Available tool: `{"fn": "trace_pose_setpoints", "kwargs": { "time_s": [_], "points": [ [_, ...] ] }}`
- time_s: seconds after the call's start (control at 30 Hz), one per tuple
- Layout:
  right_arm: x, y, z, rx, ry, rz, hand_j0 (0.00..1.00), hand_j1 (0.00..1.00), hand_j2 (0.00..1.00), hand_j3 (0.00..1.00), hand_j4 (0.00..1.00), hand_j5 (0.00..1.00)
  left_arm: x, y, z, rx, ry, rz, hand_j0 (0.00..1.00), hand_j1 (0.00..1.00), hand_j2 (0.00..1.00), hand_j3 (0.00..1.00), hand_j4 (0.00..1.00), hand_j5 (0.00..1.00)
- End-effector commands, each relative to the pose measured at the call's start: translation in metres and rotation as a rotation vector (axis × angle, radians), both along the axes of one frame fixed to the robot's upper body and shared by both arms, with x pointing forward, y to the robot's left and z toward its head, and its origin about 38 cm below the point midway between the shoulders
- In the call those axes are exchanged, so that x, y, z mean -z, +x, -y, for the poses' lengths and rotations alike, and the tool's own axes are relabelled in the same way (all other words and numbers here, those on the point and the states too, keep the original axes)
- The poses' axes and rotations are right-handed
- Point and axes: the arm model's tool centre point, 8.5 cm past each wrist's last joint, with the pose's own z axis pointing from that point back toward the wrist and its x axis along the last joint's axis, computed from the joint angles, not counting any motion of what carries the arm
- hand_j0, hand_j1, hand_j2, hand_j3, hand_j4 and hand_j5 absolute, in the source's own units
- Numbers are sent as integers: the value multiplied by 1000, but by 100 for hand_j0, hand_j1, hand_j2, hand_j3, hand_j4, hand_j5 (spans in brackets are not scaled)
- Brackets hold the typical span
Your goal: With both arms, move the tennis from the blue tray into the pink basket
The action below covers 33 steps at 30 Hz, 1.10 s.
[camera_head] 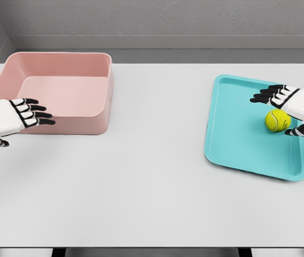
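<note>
Tennis ball [277,120], yellow-green, sits on the blue tray [237,139], toward its right side and a little above the tray's middle. We see our right hand [290,110] coming in from the right edge, right over the ball: four black-tipped fingers [264,95] stretch out above and to the left of it, and the thumb [296,131] shows below it on the right. The hand is open, fingers extended rather than curled, and the ball lies in the gap between fingers and thumb. From this angle we cannot quite tell whether the palm touches the ball or hangs just beside it; nothing shows it gripped.

The tray lies on the right half of the white table [141,187], its long side running away from us and slightly tilted in the picture. Well apart from it, at the far left corner of the table, stands the pink basket [96,126], a shallow square bin with rounded corners.

Our left hand [26,113] reaches in from the left edge and shows against the near wall of the basket at its left corner. Its fingers are straight and lightly spread, pointing right, holding nothing.
</note>
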Motion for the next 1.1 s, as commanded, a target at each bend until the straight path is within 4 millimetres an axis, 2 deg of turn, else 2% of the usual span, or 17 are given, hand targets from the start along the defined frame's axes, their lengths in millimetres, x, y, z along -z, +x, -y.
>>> {"fn": "trace_pose_setpoints", "kwargs": {
  "time_s": [0.0, 0.2, 0.27, 0.37, 0.43, 0.5, 0.57, 0.73, 0.8, 0.87, 0.93, 1.07],
  "points": [
    [0, 0, 0, 1, 4, -3, 100, 100, 100, 100, 100, 100, -1, 0, -1, -5, -4, -1, 100, 100, 100, 100, 100, 100],
    [2, 1, 0, 7, 22, -3, 100, 100, 100, 100, 100, 100, 2, -1, 5, 10, -15, -7, 100, 100, 100, 100, 100, 100],
    [4, 3, 6, 28, 62, -21, 100, 100, 100, 100, 100, 100, 4, -2, 7, 15, -18, -9, 100, 100, 100, 100, 100, 100],
    [17, 7, 22, 85, 119, -81, 100, 100, 100, 100, 100, 100, 7, -4, 9, 22, -17, -15, 100, 100, 100, 100, 100, 100],
    [16, 7, 25, 98, 171, -96, 100, 100, 100, 100, 100, 100, 7, -5, 11, 30, -14, -16, 100, 100, 100, 100, 100, 100],
    [23, 6, 22, 91, 168, -113, 100, 100, 100, 100, 100, 100, 9, -6, 13, 36, -7, -21, 100, 100, 100, 100, 100, 100],
    [15, 11, 18, 78, 157, -90, 100, 100, 100, 100, 100, 100, 15, -8, 13, 35, 20, -52, 100, 100, 100, 100, 100, 100],
    [10, 22, 3, 29, 88, -72, 100, 100, 100, 100, 100, 100, 17, -10, 14, 31, -32, -84, 100, 100, 100, 100, 100, 100],
    [15, 22, 1, 25, 61, -72, 100, 100, 100, 100, 100, 100, 17, -9, 14, 28, -39, -85, 100, 100, 100, 100, 100, 100],
    [8, 26, -1, 20, 75, -61, 100, 100, 100, 100, 100, 100, 17, -9, 13, 23, -46, -88, 100, 100, 100, 100, 100, 100],
    [12, 29, -6, 8, 71, -75, 100, 100, 100, 100, 100, 100, 17, -9, 12, 23, -46, -90, 100, 100, 100, 100, 100, 100],
    [21, 40, 3, 42, 59, -106, 100, 100, 100, 100, 100, 100, 18, -9, 12, 22, -47, -92, 100, 100, 100, 100, 100, 100]
  ]
}}
